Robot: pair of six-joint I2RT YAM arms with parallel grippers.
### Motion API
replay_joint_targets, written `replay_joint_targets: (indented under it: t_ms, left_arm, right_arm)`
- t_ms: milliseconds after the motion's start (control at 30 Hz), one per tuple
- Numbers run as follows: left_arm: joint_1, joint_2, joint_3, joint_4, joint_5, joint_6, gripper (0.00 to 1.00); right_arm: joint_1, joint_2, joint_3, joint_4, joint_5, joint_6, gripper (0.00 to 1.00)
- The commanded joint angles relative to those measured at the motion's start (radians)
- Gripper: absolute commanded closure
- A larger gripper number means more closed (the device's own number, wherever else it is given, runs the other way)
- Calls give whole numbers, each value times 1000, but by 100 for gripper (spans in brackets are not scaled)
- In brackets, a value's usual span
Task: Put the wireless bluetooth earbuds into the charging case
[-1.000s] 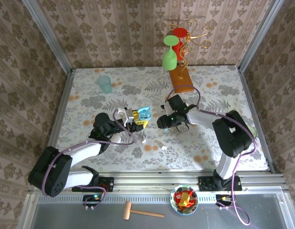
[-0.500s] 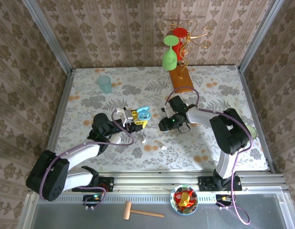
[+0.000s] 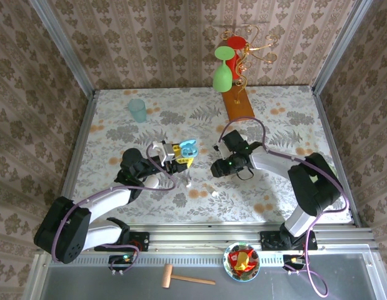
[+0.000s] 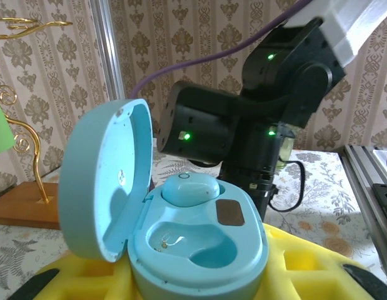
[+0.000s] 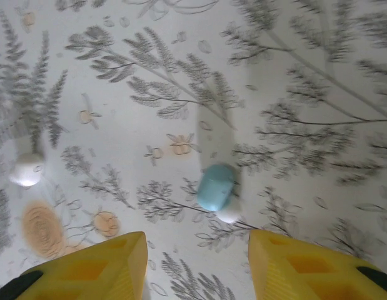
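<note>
I had the case (image 4: pixel 199 244) pinched in the left gripper (image 3: pixel 179 154); the right gripper (image 5: pixel 196 262), spread, needed lowering onto the earbud (image 5: pixel 216 186).

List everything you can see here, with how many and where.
charging case: one, pale blue, lid open, held up mid-table
seated earbud: one, pale blue, in the case's far slot
loose earbud: one, pale blue, on the table
cup: one, teal, far left
wine glasses: one green, one red, hung on the stand
stand: one, gold wire, wooden base, far edge
mallet: one, wooden, front ledge
bowl: one, colourful contents, front ledge
left gripper: shut on the case
right gripper: open, over the loose earbud
</note>
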Motion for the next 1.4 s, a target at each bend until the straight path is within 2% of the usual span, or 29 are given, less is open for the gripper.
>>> replay_joint_targets:
  t_ms: [0, 267, 500, 900, 1367]
  left_arm:
    - [21, -21, -19, 25, -52, 8, 79]
    - [100, -100, -72, -27, -226, 21, 79]
    - [142, -157, -96, -79, -271, 36, 79]
    - [145, -148, -98, -71, -261, 30, 79]
    - [144, -145, -101, -65, -256, 28, 79]
  right_arm:
    - [62, -26, 47, -108, 305, 73, 55]
    - [216, 32, 156, -243, 683, 197, 57]
    - [307, 182, 275, -342, 823, 239, 61]
    - [369, 338, 382, -386, 849, 247, 68]
    - [374, 411, 418, -398, 858, 234, 71]
